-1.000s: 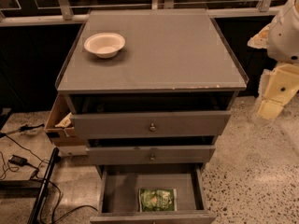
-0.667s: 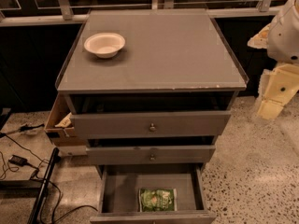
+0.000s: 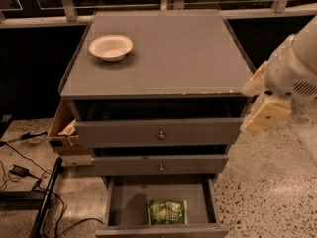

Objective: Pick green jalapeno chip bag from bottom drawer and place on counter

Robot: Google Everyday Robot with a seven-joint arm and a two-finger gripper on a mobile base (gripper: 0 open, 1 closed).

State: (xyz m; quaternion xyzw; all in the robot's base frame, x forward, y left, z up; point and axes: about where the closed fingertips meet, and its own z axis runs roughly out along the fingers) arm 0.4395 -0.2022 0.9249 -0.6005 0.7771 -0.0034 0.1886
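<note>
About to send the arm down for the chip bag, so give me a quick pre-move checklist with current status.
1. Bottom drawer open: ok.
2. Green jalapeno chip bag lying on the drawer floor, uncovered: ok.
3. Gripper over the bag: not ok; it hangs to the right of the top drawer.
4. Counter has bare room; white bowl sits back left: ok.
5. Clearance under the middle drawer: cannot tell.
</note>
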